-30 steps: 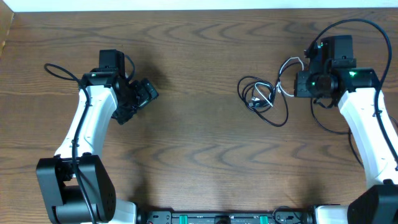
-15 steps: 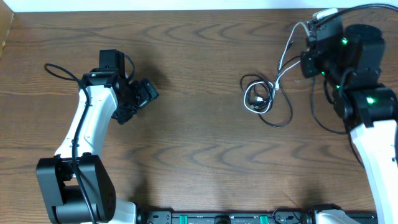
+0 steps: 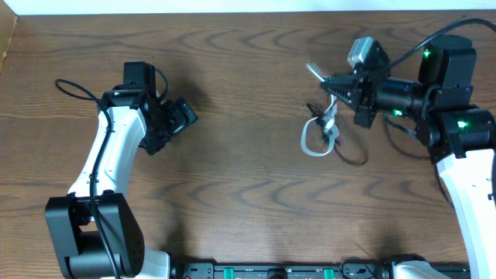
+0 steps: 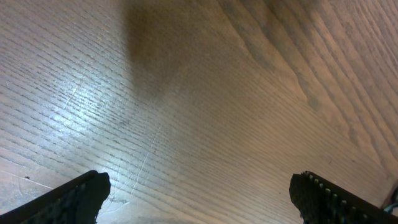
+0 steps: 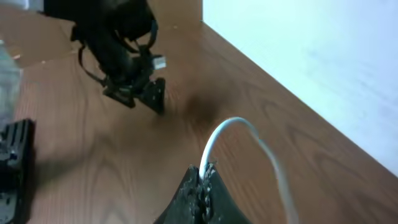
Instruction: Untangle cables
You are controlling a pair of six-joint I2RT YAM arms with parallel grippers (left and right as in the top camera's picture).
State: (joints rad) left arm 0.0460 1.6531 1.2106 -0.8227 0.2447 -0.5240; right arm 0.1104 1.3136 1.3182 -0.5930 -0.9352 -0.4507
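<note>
My right gripper [image 3: 328,85] is shut on the white cable [image 3: 307,140] and holds it raised above the table, with a white loop hanging below the fingertips. The black cable [image 3: 350,160] lies on the wooden table under and to the right of that loop, partly hidden by the gripper. In the right wrist view the shut fingers [image 5: 202,177] pinch the white cable [image 5: 231,122], which arcs up and to the right. My left gripper [image 3: 183,116] is open and empty at the left of the table, far from the cables. The left wrist view shows its spread fingers [image 4: 208,199] over bare wood.
A thick black arm wire [image 3: 67,85] loops out by the left arm, and another [image 3: 402,149] by the right arm. The table's far edge meets a white wall [image 3: 232,6]. The left arm [image 5: 124,56] shows in the distance in the right wrist view.
My right gripper has swung left and turned on its side, holding the white cable and drawing its loop up out of the pile. The left arm has not moved.
</note>
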